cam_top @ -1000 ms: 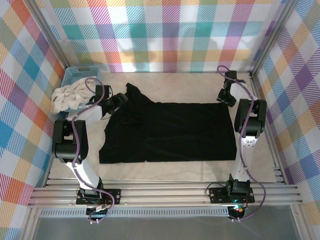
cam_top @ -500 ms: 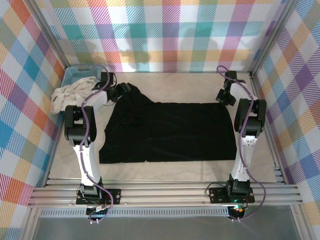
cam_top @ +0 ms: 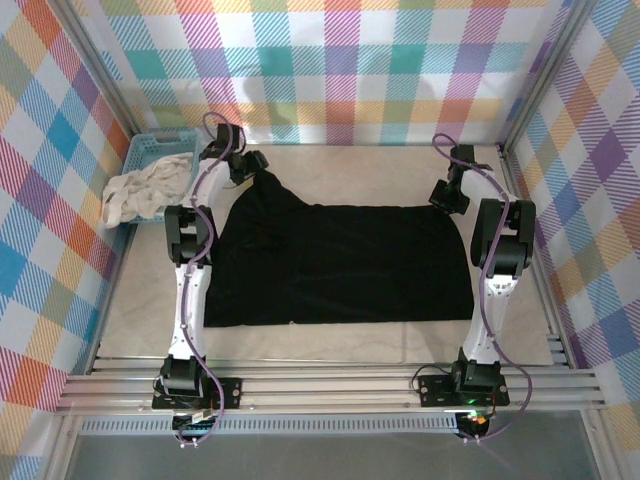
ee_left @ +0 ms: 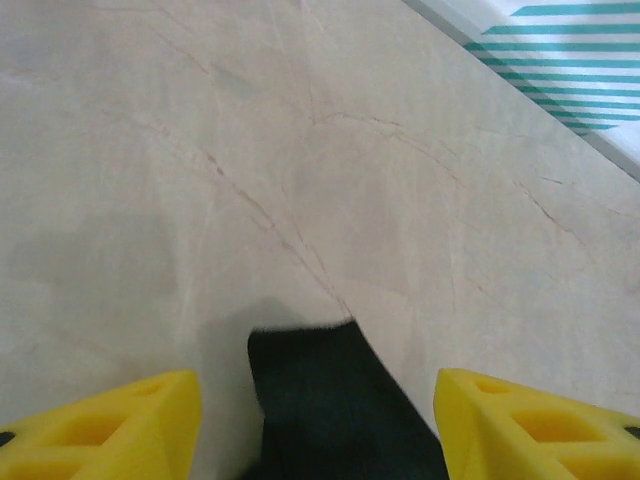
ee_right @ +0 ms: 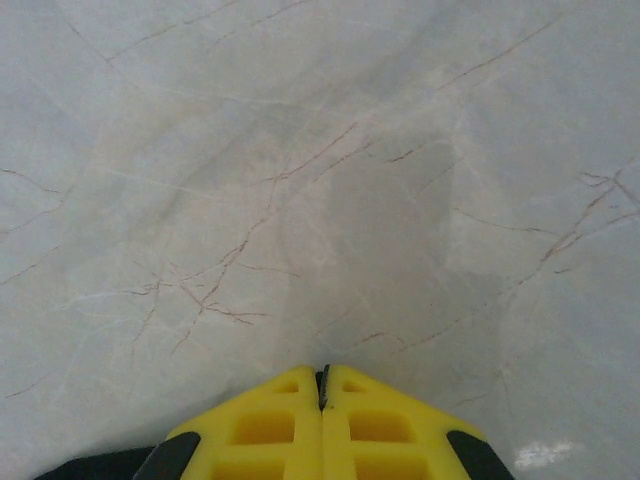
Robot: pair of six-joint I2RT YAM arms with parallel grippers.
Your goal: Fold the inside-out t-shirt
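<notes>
The inside-out t-shirt (cam_top: 340, 265) lies spread flat and black across the middle of the table, with one sleeve drawn to a peak at the back left. My left gripper (cam_top: 252, 163) sits at that peak. In the left wrist view it (ee_left: 315, 390) is open, and the black sleeve tip (ee_left: 325, 410) lies loose between the yellow fingers (ee_left: 130, 430). My right gripper (cam_top: 445, 195) is at the shirt's back right corner. Its jaws (ee_right: 322, 378) are shut, with a thin dark sliver of cloth pinched at the tips and black cloth (ee_right: 90, 467) under the left finger.
A blue basket (cam_top: 160, 148) stands at the back left, with a white-cream cloth (cam_top: 145, 190) spilling over its near side. Plaid walls close in the back and both sides. Bare marble table (cam_top: 330, 345) runs along the near edge before the metal rails.
My left arm has swung from the shirt's left side toward the back wall, and the sleeve peak is about where it was. The right arm has stayed at the back right corner.
</notes>
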